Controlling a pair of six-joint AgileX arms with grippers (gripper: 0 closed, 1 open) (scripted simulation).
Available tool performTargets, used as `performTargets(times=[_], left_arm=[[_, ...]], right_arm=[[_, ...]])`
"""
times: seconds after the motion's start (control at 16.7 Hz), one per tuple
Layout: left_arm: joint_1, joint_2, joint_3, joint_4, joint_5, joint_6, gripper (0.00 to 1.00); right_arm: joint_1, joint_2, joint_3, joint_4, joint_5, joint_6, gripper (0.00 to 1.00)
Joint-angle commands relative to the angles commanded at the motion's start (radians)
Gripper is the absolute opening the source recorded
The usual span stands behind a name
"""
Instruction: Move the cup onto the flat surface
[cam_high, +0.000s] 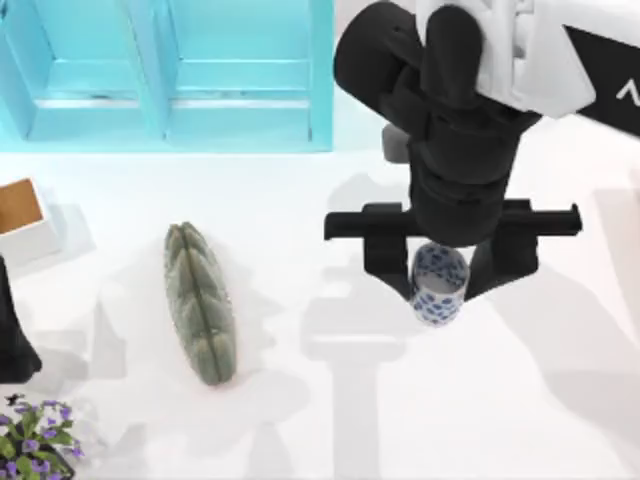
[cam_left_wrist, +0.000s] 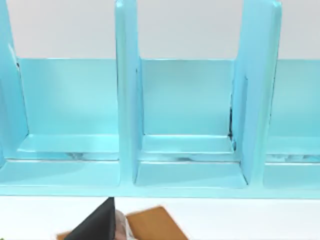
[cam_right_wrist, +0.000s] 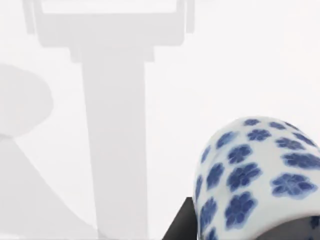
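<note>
— Where was the cup at that point?

— Right of the table's centre, about midway between its far and near edges, held between the fingers of the right gripper. It was white with blue flowers, and the black fingers stood on either side of it, closed against its wall. In the right wrist view the cup sat close under the camera with bare table beyond it.

— Lifted or standing?

— I couldn't tell for certain — the top view hinted at a gap above its shadow, no more.

— And the relation that mattered?

— The cup hung straight below the right wrist, its axis upright, rim towards the gripper. The turquoise shelf unit ran along the far edge, well off towards the far left corner. If that was the goal, the carry had to go away and leftward.

— The left arm?

— Parked at the left edge, its gripper a dark shape beside a wooden block; I could not tell how its fingers stood. A green ribbed gourd lay lengthwise left of centre.
</note>
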Motion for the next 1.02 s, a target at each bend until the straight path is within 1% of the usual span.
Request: performTargets(times=[0.18,0.3,0.66,1.02], left_arm=[[0.0,0.0,0.0,0.0,0.0,0.0,1.0],[0.0,0.0,0.0,0.0,0.0,0.0,1.0],[0.0,0.0,0.0,0.0,0.0,0.0,1.0],[0.0,0.0,0.0,0.0,0.0,0.0,1.0]], right_arm=[[0.135,0.063,0.075,0.006,0.0,0.135,0.0],[0.171,0.081,0.097,0.01,0.001,0.172,0.0],[0.173,0.081,0.079,0.028,-0.001,0.174,0.0],[0.175,0.102,-0.087,0.22,0.001,0.175,0.0]])
